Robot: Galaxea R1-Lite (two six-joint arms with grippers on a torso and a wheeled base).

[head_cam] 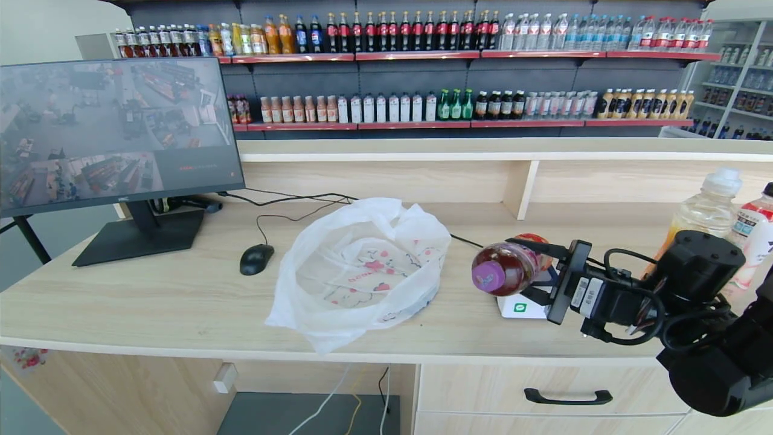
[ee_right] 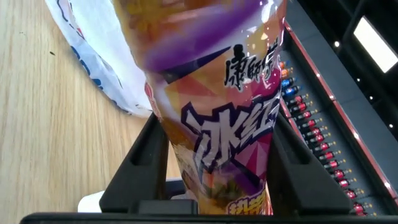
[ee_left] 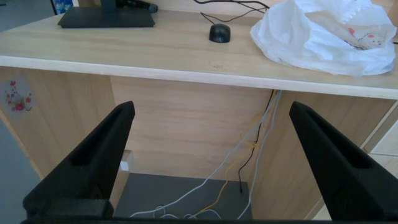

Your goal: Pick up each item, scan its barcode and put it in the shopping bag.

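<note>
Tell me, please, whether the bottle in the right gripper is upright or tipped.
Tipped: the bottle lies roughly horizontal in the right gripper, its purple cap pointing toward the shopping bag.

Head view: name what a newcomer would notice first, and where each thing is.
First, the purple-capped bottle, held sideways in the right claw just above the counter on the robot's right. Next, the open white shopping bag slumped mid-counter, and the big monitor at the far left. Behind, long shelves of drinks line the wall.
</note>
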